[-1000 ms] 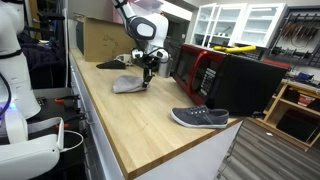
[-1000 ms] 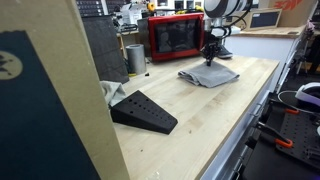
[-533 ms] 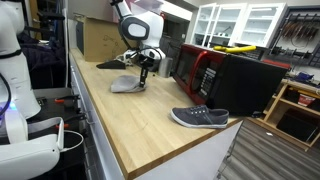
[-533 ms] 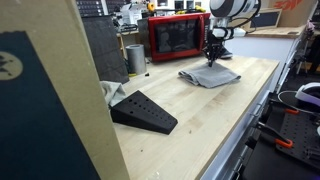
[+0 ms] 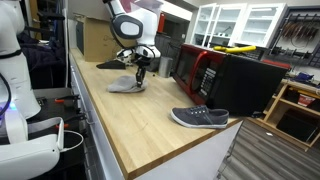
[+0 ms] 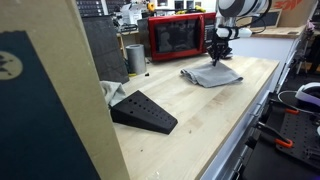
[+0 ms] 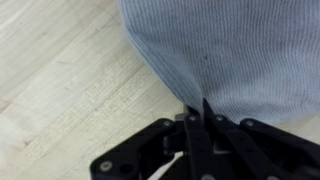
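Clearly the gripper [image 7: 197, 110] has its jaws pinched together on the near edge of the grey cloth [image 7: 230, 50]. That cloth lies on the wooden table [image 5: 130, 125], near the red microwave [image 6: 175, 37].

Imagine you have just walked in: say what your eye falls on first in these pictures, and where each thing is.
The arm's tool stands out first, shut on the edge of a grey cloth that lies on the wooden table. Close by the cloth stands a red microwave. A grey shoe lies alone near the table's front corner in an exterior view.
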Motion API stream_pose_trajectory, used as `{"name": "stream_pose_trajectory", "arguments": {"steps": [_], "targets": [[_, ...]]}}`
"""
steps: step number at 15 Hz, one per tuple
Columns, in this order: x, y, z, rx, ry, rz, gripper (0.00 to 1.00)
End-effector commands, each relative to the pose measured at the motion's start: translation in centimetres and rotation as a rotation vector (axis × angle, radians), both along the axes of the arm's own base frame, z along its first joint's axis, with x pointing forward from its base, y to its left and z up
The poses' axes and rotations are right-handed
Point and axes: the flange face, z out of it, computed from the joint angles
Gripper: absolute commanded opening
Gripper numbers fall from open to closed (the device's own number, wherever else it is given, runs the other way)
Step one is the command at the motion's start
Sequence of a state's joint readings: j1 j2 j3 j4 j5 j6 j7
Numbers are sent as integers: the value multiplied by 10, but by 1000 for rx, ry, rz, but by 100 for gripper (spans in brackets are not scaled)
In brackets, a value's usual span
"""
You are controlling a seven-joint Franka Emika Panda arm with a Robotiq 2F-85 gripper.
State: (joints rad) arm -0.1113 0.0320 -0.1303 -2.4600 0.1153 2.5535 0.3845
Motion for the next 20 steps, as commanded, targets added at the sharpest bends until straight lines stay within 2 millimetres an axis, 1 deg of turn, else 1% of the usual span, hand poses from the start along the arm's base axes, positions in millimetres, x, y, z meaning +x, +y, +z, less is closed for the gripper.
{"name": "stream_pose_trajectory", "arguments": {"steps": [1, 4, 6, 10, 12, 15, 18, 20], "targets": [[-11, 4, 2, 3, 20, -15, 2], [-12, 6, -1, 36, 75, -8, 2], [-12, 10, 2, 45, 109, -5, 2], [-6, 26, 18, 61, 185, -4, 2], [3, 37, 27, 99, 224, 12, 2], [18, 53, 36, 144, 285, 10, 2], [31, 66, 43, 189, 331, -4, 2], [39, 70, 43, 212, 356, -9, 2]]}}
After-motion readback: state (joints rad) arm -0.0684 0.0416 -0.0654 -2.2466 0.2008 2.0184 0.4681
